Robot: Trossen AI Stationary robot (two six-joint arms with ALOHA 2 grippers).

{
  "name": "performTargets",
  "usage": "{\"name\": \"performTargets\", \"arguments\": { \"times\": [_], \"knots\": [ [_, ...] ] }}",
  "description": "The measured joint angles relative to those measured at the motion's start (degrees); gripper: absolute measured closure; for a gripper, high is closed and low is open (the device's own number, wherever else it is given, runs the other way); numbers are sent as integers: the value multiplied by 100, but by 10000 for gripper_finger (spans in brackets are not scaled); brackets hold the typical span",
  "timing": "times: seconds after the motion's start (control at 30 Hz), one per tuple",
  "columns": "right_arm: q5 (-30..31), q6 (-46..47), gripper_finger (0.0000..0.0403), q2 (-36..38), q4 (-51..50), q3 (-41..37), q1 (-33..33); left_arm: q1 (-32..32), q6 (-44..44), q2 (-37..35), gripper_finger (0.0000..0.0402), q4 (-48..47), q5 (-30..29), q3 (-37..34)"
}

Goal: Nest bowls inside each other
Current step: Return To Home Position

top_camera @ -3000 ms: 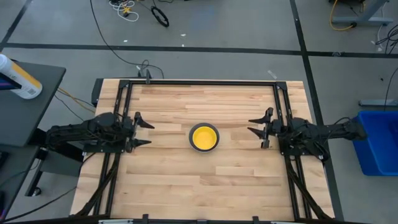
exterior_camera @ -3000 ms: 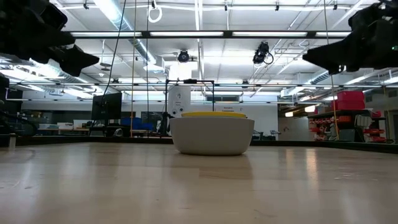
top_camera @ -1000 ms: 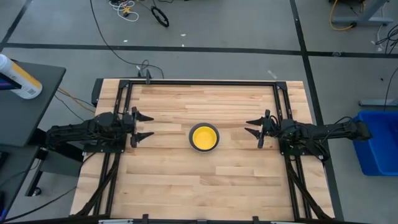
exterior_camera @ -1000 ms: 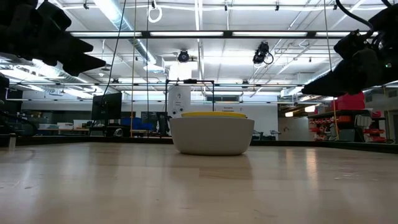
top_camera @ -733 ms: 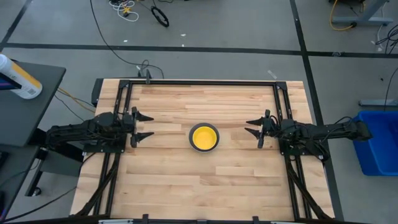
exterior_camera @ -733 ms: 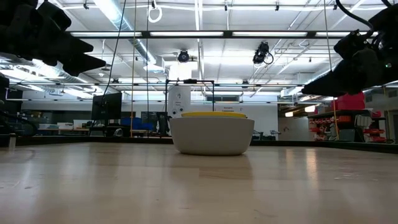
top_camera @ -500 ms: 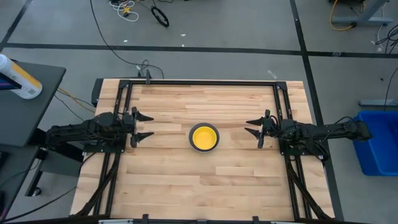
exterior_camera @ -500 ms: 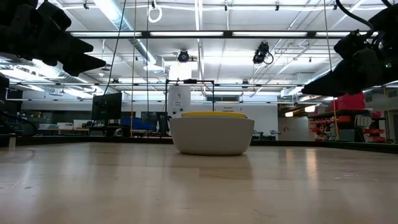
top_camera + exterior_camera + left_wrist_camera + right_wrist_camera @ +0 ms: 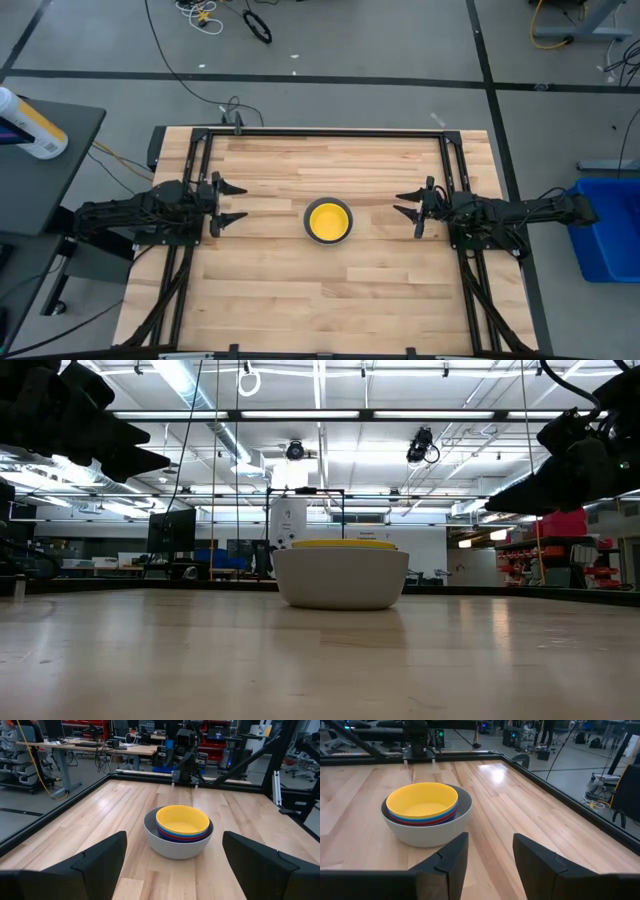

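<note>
The bowls stand as one stack at the table's middle: the grey bowl (image 9: 328,220) rests by its base on the wood and holds the red (image 9: 176,838), blue (image 9: 172,834) and yellow (image 9: 182,820) bowls nested inside it, yellow on top. My left gripper (image 9: 236,203) hovers open at the table's left side, well clear of the stack. My right gripper (image 9: 405,202) hovers open at the right side, its fingers (image 9: 445,862) a smaller way apart. Both point level at the stack from either side.
Bare wooden tabletop (image 9: 300,290) surrounds the stack on all sides. A black metal frame (image 9: 325,131) runs along the table's edges. A blue bin (image 9: 610,225) stands on the floor beyond the right edge.
</note>
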State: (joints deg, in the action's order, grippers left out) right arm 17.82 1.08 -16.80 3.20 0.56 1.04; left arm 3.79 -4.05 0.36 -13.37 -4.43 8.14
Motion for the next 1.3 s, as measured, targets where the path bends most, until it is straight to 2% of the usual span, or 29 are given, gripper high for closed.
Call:
{"name": "performTargets", "arguments": {
  "times": [1.3],
  "knots": [
    [0, 0, 243, 0, 2, 0, 1, -2, -2, 0, 62, -1, -2, 0]
  ]
}}
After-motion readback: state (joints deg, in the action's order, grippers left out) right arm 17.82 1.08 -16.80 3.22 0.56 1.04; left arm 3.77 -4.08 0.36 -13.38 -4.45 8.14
